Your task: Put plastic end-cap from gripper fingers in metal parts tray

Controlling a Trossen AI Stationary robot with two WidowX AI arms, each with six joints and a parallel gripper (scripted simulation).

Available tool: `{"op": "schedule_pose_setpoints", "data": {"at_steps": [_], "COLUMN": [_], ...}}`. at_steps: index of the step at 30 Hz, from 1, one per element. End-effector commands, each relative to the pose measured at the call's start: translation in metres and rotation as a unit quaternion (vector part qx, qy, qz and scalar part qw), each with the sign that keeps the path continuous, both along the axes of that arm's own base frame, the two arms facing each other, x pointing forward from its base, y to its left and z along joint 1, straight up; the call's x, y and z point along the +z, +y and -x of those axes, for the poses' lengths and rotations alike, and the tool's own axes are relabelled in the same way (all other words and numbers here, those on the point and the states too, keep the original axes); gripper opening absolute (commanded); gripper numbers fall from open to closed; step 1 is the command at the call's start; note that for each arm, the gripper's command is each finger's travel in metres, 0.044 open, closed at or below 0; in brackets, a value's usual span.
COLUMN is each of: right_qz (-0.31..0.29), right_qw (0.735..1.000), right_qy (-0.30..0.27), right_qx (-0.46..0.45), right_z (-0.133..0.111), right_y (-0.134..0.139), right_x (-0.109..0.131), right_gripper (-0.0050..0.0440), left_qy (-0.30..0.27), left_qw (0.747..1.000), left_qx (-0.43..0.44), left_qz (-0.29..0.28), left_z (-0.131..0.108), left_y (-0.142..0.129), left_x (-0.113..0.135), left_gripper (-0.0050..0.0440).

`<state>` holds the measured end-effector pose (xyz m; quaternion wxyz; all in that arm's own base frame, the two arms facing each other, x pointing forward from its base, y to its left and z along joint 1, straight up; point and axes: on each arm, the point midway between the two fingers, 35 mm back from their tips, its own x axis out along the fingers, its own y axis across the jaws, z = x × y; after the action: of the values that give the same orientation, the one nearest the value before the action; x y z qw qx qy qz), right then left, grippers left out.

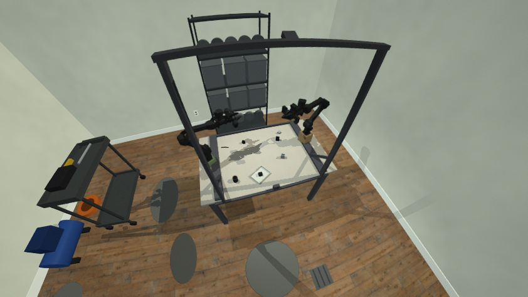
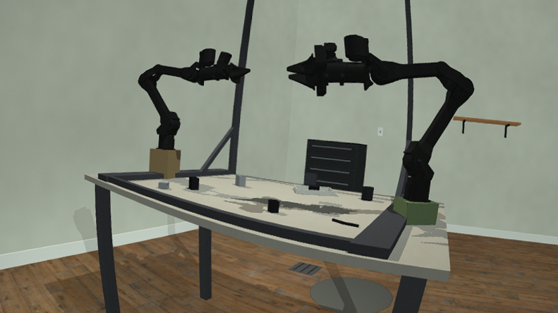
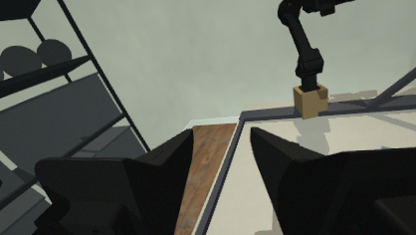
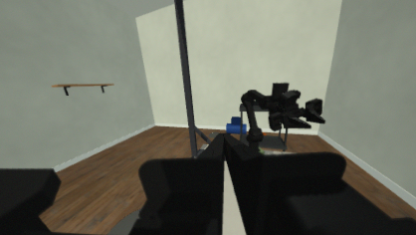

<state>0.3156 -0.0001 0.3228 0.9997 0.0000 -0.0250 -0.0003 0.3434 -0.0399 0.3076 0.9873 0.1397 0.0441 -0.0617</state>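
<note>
The metal parts tray (image 1: 257, 174) lies near the table's front edge, and it also shows in the exterior view (image 2: 314, 190). A small black end-cap (image 1: 259, 173) sits inside it. My left gripper (image 2: 294, 73) (image 3: 221, 133) is on the arm with the green base. It is held high above the table, with its fingers apart and nothing between them. My right gripper (image 2: 245, 70) (image 4: 222, 137) is on the arm with the tan base. It is also high in the air, with its fingers shut together and bare.
Black cylinders (image 2: 273, 205) (image 2: 193, 182) (image 2: 367, 193), grey blocks (image 2: 240, 180) (image 2: 163, 185) and a black stick (image 2: 345, 222) lie on the table. A dark frame arches over the table. A shelf rack (image 1: 232, 73) stands behind it.
</note>
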Motion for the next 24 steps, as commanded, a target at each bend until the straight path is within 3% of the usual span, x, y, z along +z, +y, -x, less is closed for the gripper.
{"op": "schedule_pose_setpoints", "data": {"at_steps": [1, 4, 8, 24], "right_qz": [-0.001, -0.001, 0.000, 0.000], "right_qw": [1.000, 1.000, 1.000, 1.000], "right_qy": [-0.009, -0.008, -0.008, -0.008], "right_qx": [0.003, 0.003, 0.003, 0.003], "right_z": [0.001, 0.001, 0.001, 0.001], "right_y": [0.001, 0.001, 0.001, 0.001], "right_x": [0.008, 0.008, 0.008, 0.008], "right_gripper": [0.0000, 0.0000, 0.0000, 0.0000], "left_qy": [-0.039, -0.067, -0.083, -0.073], "left_qw": [0.997, 0.989, 0.984, 0.986], "left_qx": [0.028, 0.047, 0.055, 0.057], "left_qz": [0.066, 0.120, 0.150, 0.138], "left_z": [0.016, 0.027, 0.032, 0.029], "left_y": [0.019, 0.033, 0.040, 0.040], "left_x": [0.014, 0.020, 0.023, 0.019], "left_gripper": [0.0200, 0.0200, 0.0200, 0.0200]}}
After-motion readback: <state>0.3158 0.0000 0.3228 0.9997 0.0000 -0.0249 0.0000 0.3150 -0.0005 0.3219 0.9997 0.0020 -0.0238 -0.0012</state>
